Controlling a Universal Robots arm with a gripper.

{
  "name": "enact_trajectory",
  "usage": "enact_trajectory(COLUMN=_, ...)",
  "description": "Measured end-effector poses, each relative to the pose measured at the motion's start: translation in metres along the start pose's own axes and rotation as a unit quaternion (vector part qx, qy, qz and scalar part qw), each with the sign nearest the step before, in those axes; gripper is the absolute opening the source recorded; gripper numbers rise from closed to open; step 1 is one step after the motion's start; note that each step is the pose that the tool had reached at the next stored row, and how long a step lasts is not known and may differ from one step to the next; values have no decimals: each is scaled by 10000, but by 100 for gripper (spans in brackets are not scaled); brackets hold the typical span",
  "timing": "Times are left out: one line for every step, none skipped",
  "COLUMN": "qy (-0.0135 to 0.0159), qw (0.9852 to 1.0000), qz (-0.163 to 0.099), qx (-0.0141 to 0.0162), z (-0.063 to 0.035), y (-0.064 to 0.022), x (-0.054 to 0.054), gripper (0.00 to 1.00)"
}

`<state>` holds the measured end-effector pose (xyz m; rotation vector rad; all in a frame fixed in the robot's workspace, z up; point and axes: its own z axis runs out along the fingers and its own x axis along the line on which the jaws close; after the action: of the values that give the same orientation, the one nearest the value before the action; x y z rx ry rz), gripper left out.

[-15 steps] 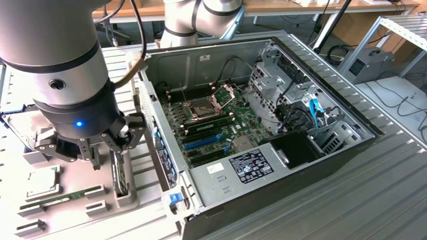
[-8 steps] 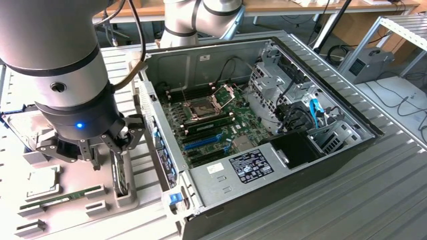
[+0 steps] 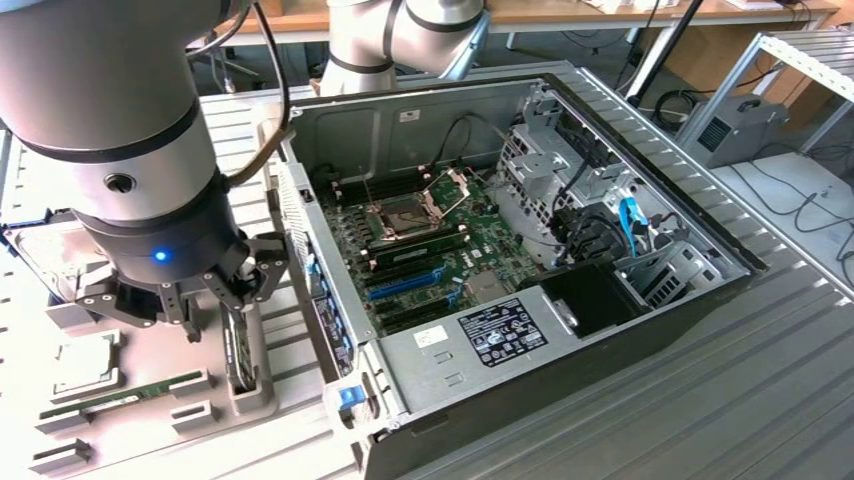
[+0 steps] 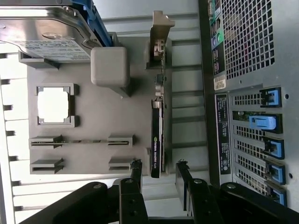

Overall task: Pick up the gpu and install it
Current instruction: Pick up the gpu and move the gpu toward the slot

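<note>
Standing on edge in grey holder (image 4: 93, 116), thin black gpu (image 4: 156, 140), silvery end bracket (image 4: 160, 28), pincer (image 4: 159, 164) open astride it.

From my wrist, the hard drive (image 4: 42, 28) and the computer case (image 4: 252, 93) both run out of the picture, and so do the roots of my claw (image 4: 159, 164). The graphics card (image 4: 156, 140) stands edge-on to me, so I cannot see either of its flat faces. In the exterior view my arm (image 3: 120, 150) is cut off by the top and left edges and covers most of the hard drive. The case's lower corner is cut off at the bottom edge. The print on the power supply label (image 3: 501, 333) is too small to read.
</note>
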<state>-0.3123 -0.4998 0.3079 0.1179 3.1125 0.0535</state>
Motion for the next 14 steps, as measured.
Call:
enact_trajectory(qy=0, qw=10000, qz=0, qx=0, z=9, y=3, x=2, gripper=42)
enact_trajectory(qy=0, qw=10000, qz=0, qx=0, z=16, y=6, x=3, gripper=42)
enact_trajectory(qy=0, qw=10000, qz=0, qx=0, z=23, y=9, x=5, gripper=42)
enact_trajectory(qy=0, qw=10000, qz=-1, qx=0, z=30, y=12, x=6, gripper=42)
enact_trajectory(qy=0, qw=10000, qz=0, qx=0, z=38, y=16, x=7, gripper=42)
enact_trajectory(qy=0, qw=10000, qz=-1, qx=0, z=46, y=19, x=8, gripper=42)
enact_trajectory(qy=-1, qw=10000, qz=0, qx=-1, z=54, y=22, x=9, gripper=42)
enact_trajectory(qy=-1, qw=10000, qz=0, qx=-1, z=61, y=24, x=10, gripper=42)
enact_trajectory(qy=0, qw=10000, qz=0, qx=0, z=71, y=27, x=11, gripper=42)
enact_trajectory(qy=0, qw=10000, qz=0, qx=0, z=78, y=28, x=12, gripper=42)
enact_trajectory(qy=0, qw=10000, qz=0, qx=-1, z=85, y=29, x=12, gripper=42)
enact_trajectory(qy=-1, qw=10000, qz=0, qx=0, z=93, y=30, x=13, gripper=42)
enact_trajectory(qy=0, qw=10000, qz=0, qx=0, z=104, y=32, x=13, gripper=42)
enact_trajectory(qy=-1, qw=10000, qz=0, qx=0, z=113, y=33, x=14, gripper=42)
